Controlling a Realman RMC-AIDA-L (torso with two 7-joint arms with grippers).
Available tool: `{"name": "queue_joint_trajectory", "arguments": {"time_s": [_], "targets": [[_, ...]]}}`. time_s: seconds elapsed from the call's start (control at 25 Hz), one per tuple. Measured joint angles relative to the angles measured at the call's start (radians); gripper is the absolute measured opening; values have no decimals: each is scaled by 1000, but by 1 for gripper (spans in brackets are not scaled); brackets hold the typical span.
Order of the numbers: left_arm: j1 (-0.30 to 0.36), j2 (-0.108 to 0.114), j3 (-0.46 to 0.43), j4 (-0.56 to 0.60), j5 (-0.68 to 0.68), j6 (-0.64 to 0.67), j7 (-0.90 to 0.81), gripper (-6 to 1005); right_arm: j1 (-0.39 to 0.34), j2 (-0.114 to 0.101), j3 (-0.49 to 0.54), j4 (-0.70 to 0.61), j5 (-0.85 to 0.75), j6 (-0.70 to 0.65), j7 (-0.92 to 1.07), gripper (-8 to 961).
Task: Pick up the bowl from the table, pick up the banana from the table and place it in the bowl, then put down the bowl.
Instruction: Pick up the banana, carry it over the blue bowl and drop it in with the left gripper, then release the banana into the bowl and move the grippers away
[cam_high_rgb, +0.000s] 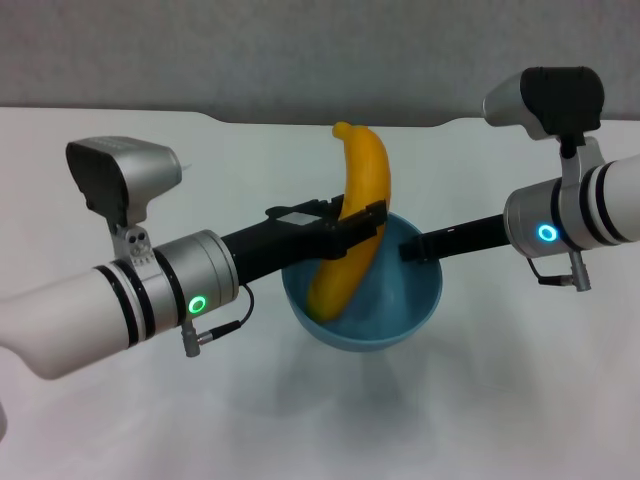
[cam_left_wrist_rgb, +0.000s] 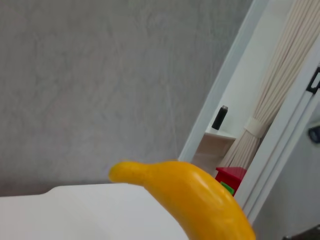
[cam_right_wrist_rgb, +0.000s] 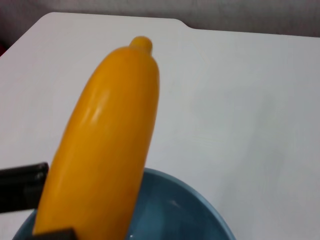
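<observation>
The light-blue bowl (cam_high_rgb: 385, 310) is in the middle of the white table (cam_high_rgb: 500, 410), with a soft shadow under it. My right gripper (cam_high_rgb: 412, 248) is shut on the bowl's far right rim. The yellow-orange banana (cam_high_rgb: 355, 220) stands nearly upright with its lower end inside the bowl and its tip up. My left gripper (cam_high_rgb: 355, 226) is shut on the banana's middle from the left. The right wrist view shows the banana (cam_right_wrist_rgb: 107, 145) over the bowl (cam_right_wrist_rgb: 175, 210), with a dark left finger (cam_right_wrist_rgb: 20, 185) beside it. The left wrist view shows the banana (cam_left_wrist_rgb: 195, 195).
A grey wall (cam_high_rgb: 300, 50) stands behind the table's notched far edge (cam_high_rgb: 330, 120). Both arms reach in from the sides over the table's near half. In the left wrist view a curtain (cam_left_wrist_rgb: 280, 100) and a red object (cam_left_wrist_rgb: 231, 176) lie beyond the table.
</observation>
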Motion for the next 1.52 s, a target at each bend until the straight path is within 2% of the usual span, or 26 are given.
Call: {"name": "queue_joint_trajectory", "arguments": {"time_s": [0.4,0.64,0.72,1.04,1.08,1.24,1.52], "targets": [[1,2,11,3,-18,-12,27,521,6,-2,13,7,-17,-1,2,33],[-3,3,10,5,-18,-15,27,752,3,-2,28,8,-36,-1,2,40],[-3,3,7,5,-18,-15,27,779,1,-2,32,8,-42,-1,3,43],[26,10,-112,11,-34,-12,32,886,-3,-2,56,25,-107,-26,30,52],[35,10,-189,39,-35,-14,50,899,-3,-1,59,31,-123,-30,36,54],[36,12,-266,76,-28,-14,72,895,8,-1,64,55,-127,-33,40,58],[31,14,-318,128,-22,3,189,894,85,-10,85,163,-130,-17,34,67]]}}
